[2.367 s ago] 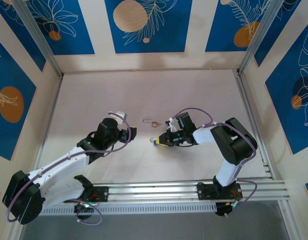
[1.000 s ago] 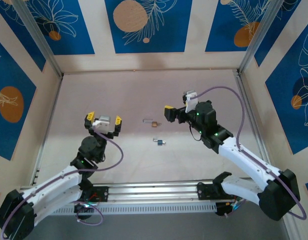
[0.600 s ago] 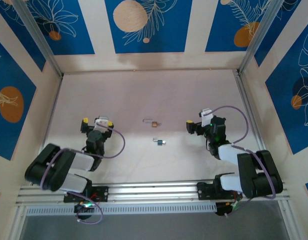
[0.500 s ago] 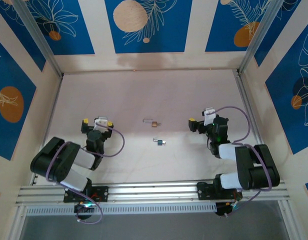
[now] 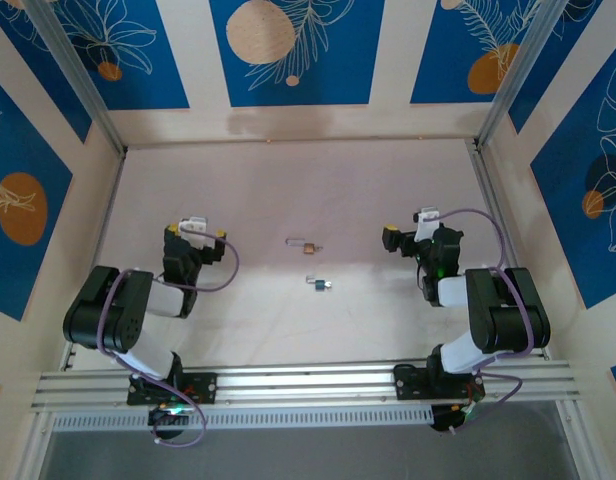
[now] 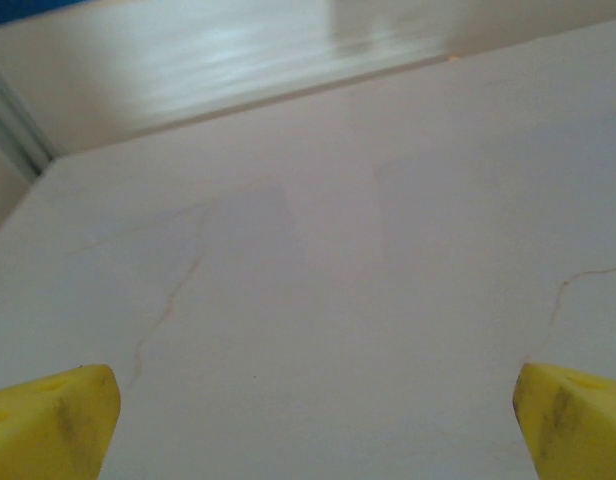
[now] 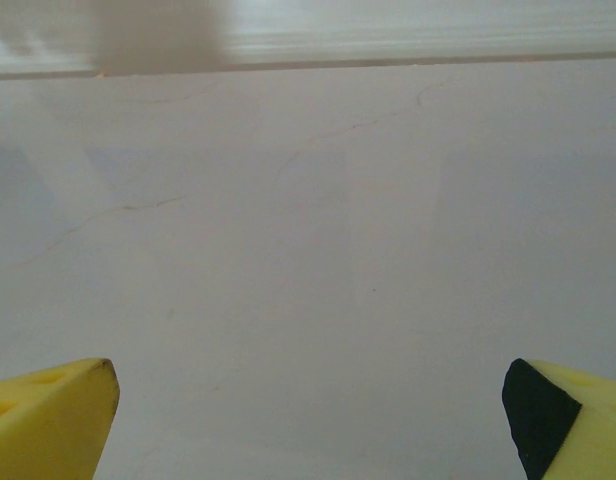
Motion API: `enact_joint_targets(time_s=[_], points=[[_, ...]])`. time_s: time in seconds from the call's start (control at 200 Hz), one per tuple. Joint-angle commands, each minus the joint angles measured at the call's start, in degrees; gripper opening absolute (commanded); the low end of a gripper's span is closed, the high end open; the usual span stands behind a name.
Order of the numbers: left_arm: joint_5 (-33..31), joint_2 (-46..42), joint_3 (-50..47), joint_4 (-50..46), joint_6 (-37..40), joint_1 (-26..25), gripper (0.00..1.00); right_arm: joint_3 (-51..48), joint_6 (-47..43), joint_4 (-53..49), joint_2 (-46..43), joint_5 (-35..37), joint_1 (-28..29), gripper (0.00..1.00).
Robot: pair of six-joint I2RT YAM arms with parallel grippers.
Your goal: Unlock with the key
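Pale desk (image 5: pixel 288 180) boxed in by back wall and side panels, metal rail (image 5: pixel 308 380) along the near edge. Wide bare room across the middle and far half. Near centre: dark-blue padlock, key in it, flat on the desk; another padlock (image 5: pixel 306 245) just behind it, apart, not touching. Left arm folded tight over its base at the left side, left claw (image 5: pixel 195 235) low over the surface, aimed at the back wall, yellow fingertips (image 6: pixel 48 420) spread wide, nothing between them. Right arm folded likewise at the right side, right claw (image 5: pixel 413 240) gaping too, empty. Both claws well apart from the blue padlock
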Motion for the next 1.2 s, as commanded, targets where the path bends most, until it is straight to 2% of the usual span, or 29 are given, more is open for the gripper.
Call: enact_joint_targets(time_s=[0.0,0.04,0.365,1.196], points=[[5.58,-0.49,3.28,-7.11,-3.12,2.33,1.00,3.20,2.37,-4.62,0.65,-0.03,-0.82,0.99],[5.96,-0.34,3.62,-7.47,-3.29,2.65,1.00,4.38,2.48,-6.83,0.75,-0.31,-1.01,0.99],[3.84,-0.41,3.59,-7.41,-3.99,2.76,1.00,4.60,2.31,-6.90,0.84,0.03,-0.76,0.99],[4.13,-0.35,3.74,-7.72,-3.88,2.66,1.00,4.80,1.50,-7.43,0.84,1.50,0.13,0.99]])
